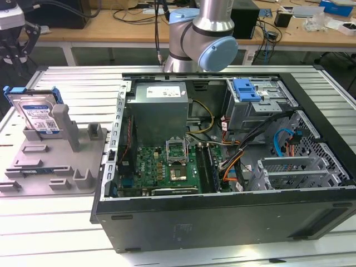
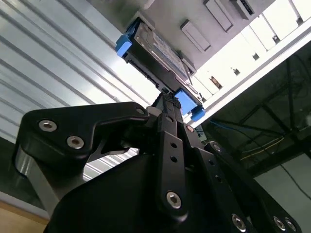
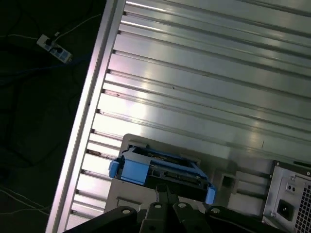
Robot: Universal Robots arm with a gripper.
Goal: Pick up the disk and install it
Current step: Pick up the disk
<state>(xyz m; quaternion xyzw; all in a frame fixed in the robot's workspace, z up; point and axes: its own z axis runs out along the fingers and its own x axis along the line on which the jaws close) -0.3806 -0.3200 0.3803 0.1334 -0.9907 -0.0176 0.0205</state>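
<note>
In the first wrist view the claw (image 3: 165, 193) sits nearest us, clenched, tips together, w/ nothing in it. Straight ahead of the tips, and apart from them in the exterior view, we see the disk (image 3: 158, 166) stood on edge in the grey fixture (image 1: 67, 161) on the table (image 1: 72, 83). Its upper edge faces the claw, long axis across the claw's line of reach. Farther off, toward the exterior view's right, sits the open PC case (image 1: 222, 222). Disk not yet lifted.
</note>
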